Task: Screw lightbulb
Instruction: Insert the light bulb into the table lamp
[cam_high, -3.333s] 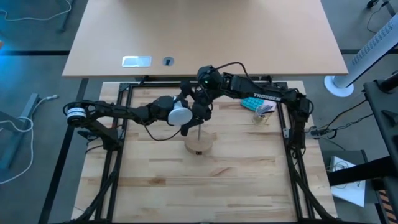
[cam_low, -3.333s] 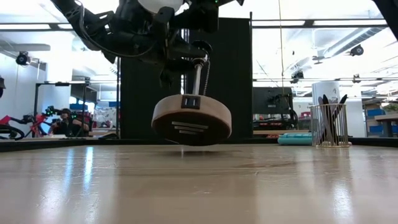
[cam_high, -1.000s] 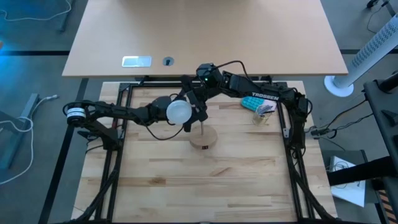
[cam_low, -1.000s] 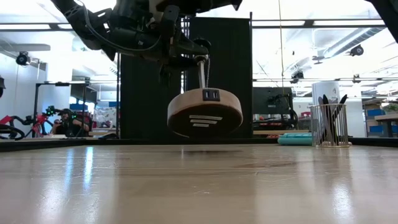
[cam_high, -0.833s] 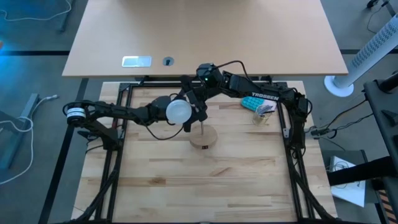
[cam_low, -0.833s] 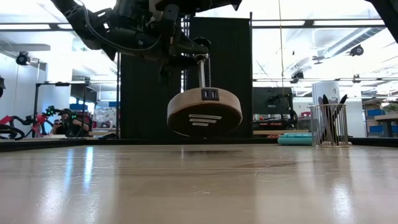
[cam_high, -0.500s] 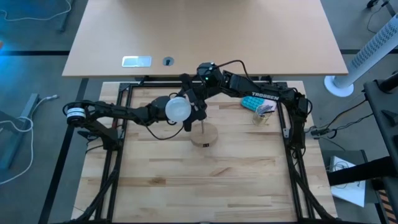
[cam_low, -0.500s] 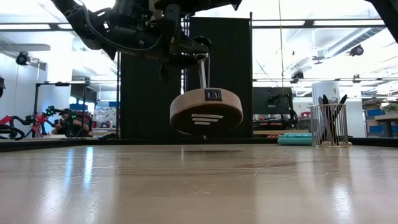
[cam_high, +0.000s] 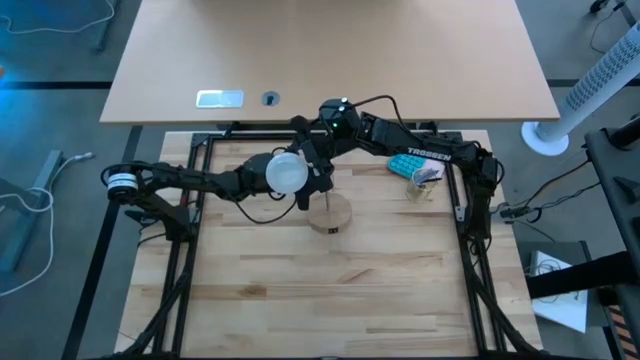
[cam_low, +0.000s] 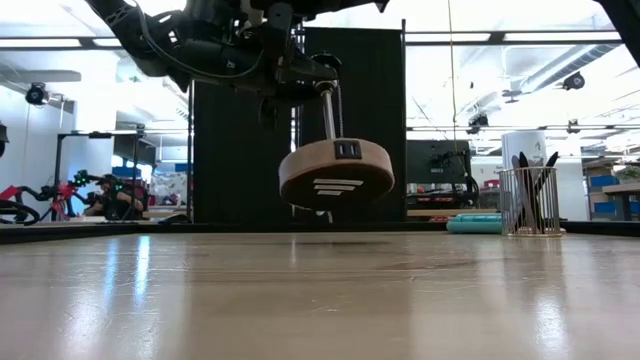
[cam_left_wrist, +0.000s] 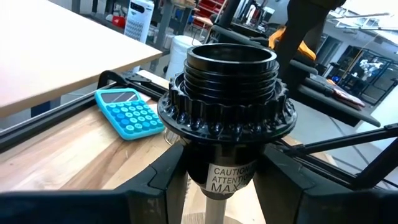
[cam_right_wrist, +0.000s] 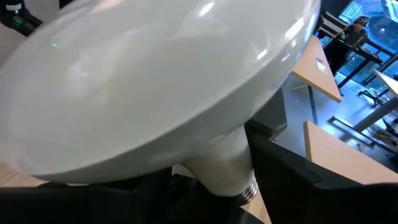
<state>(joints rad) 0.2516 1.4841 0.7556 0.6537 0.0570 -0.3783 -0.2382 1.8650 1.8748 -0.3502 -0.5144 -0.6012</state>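
Observation:
The lightbulb (cam_high: 285, 172) is a white globe with a narrow neck and fills the right wrist view (cam_right_wrist: 155, 81). It hangs in the air with my right gripper (cam_high: 312, 162) shut on it. Beside it my left gripper (cam_high: 303, 192) is shut on a black lamp socket (cam_left_wrist: 227, 87), whose threaded mouth shows empty. A thin metal rod (cam_low: 327, 112) runs down from the socket to a round wooden disc (cam_low: 336, 172), which is tilted and clear of the table. My left gripper pinches the socket's lower body (cam_left_wrist: 231, 171), under the ribbed collar, between its two fingers (cam_left_wrist: 155, 186). It comes in level from the table's left. The rod and the wooden disc (cam_high: 330, 215) hang below the hold, tilted and lifted clear. My right gripper has its two fingers (cam_right_wrist: 292, 180) on either side of the bulb's neck (cam_right_wrist: 217, 155), just under the globe. It reaches in from the table's far right, slanting a little downward. The bulb is lifted clear and its metal screw end (cam_right_wrist: 250, 190) is free.
A blue calculator (cam_high: 407, 165) and a wire pen holder (cam_low: 531, 200) stand at the table's far right. Black frame rails (cam_high: 190, 230) run along the table's sides. A light wooden desk (cam_high: 330, 60) lies beyond the far edge. The table's near half lies below the lamp.
The hanging wooden disc has drifted a little toward the table's right and far side and sits slightly higher, while the socket stays in my left gripper. The bulb has risen slightly in my right gripper.

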